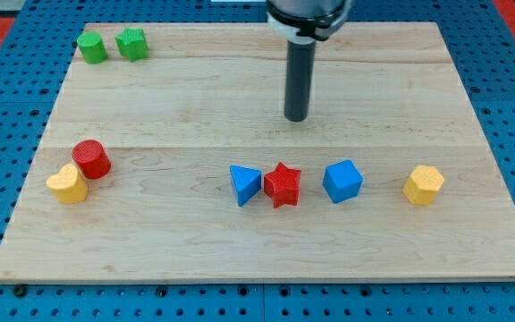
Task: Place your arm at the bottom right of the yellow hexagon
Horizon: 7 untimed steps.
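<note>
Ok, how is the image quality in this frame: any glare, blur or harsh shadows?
Camera view: even, soft lighting, no glare on the wooden board. The blocks cast only faint shadows; the yellow hexagon and red star look sharp-edged. My tip is crisp; the arm's upper part is cropped at the view's top.

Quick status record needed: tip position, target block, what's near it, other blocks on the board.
tip: my tip sits above the red star, toward the view's top
target: yellow hexagon, far right of the row
tip vs target: up and left of it, well apart
nearest neighbour: blue cube
row also: blue triangle
left side: red cylinder, yellow block
top left: two green blocks
</note>
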{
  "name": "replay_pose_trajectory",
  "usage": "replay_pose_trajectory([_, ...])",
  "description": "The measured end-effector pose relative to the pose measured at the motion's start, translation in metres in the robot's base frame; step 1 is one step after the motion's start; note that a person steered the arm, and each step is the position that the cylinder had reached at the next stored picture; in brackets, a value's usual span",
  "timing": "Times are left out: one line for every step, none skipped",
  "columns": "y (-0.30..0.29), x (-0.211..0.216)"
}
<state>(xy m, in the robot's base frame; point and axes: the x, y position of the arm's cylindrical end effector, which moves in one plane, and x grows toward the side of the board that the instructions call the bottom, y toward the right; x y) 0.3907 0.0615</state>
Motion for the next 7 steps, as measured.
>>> replay_pose_trajectory([0.037,-0.006])
replay_pose_trajectory([0.058,-0.013])
replay_pose_trajectory([0.064,-0.024])
replay_pose_trajectory([0.064,-0.035])
replay_pose_trajectory([0.068,-0.042])
replay_pose_trajectory([0.091,-0.042])
replay_pose_trajectory([0.091,-0.045])
